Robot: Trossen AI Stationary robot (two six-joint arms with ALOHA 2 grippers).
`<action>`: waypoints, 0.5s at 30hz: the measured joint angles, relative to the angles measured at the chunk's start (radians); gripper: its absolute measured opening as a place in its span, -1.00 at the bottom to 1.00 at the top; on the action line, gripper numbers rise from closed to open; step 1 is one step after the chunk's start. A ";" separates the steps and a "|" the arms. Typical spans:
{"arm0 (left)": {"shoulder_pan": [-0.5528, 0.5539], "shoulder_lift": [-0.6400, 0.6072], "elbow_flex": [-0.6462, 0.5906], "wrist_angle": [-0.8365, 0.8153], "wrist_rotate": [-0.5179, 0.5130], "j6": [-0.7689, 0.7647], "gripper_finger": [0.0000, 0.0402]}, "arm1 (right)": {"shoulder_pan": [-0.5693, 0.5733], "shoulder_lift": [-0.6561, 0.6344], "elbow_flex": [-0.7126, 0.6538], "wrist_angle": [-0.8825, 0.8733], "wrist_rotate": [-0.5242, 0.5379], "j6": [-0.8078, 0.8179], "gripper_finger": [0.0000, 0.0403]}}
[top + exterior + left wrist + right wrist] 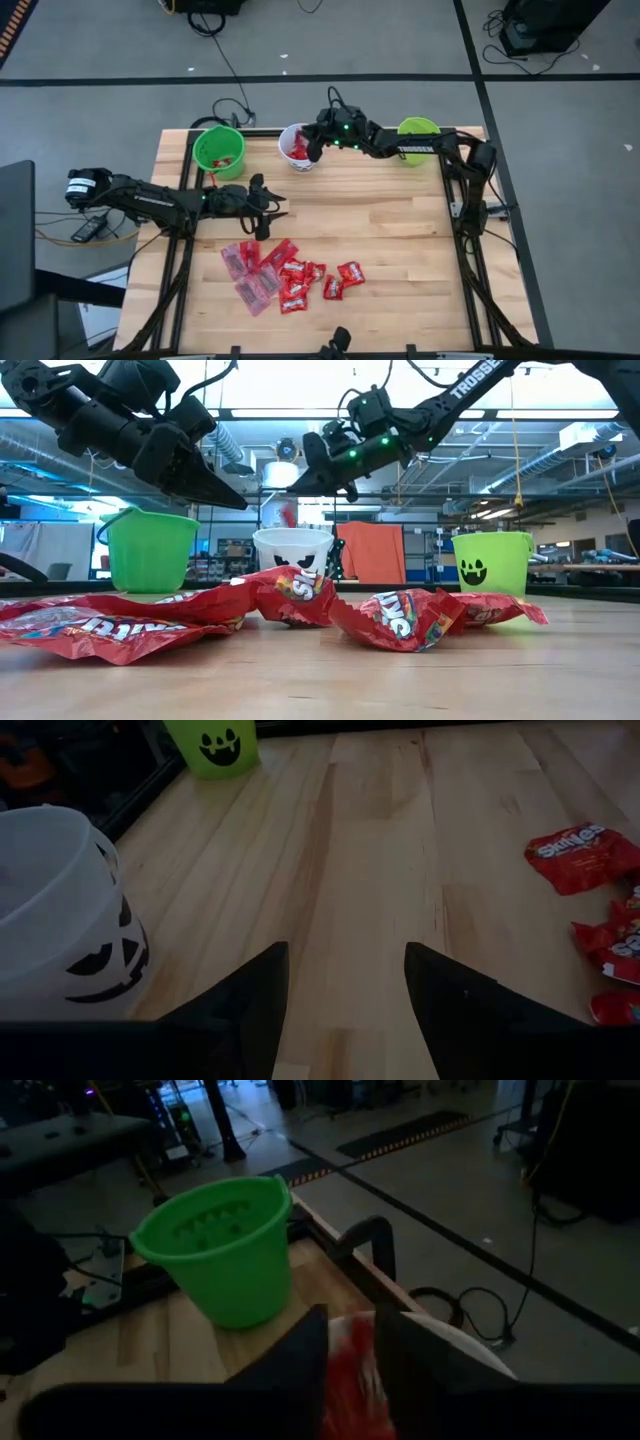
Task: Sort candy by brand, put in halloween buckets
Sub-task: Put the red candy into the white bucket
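1. Hanging over the white bucket (297, 148) at the back of your worktop (400, 230), your right gripper (312, 151) has its fingers slightly parted, and in the right wrist view a blurred red packet (352, 1370) shows between the fingers (300, 1355). You cannot tell whether the fingers touch it or whether it hangs free.
2. Your left gripper (276, 203) hovers above the bare wood in front of the left green bucket (219, 152), half open and empty. In its wrist view both fingers (250, 1000) stand well apart with only worktop between them.
3. You have three buckets in a row along the back edge: the left green one, the white one in the middle, and a second green bucket (418, 133) on the right, partly under the right arm.
4. From the low view, the white bucket carries a dark face and the right green bucket (492, 562) a black grinning face.
5. Looking down, you can see red packets already inside the left green bucket and inside the white bucket.
6. Your remaining candy (285, 277) lies in a loose cluster toward the front of the worktop: shiny red Skittles packets (350, 273) on the right side, paler pinkish flat packets (238, 259) on the left side, several of them touching or overlapping.
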 joint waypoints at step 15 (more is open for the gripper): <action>0.000 0.000 0.000 -0.049 0.000 0.055 0.02 | 0.209 -0.085 -0.027 -0.619 -0.289 -0.177 -0.08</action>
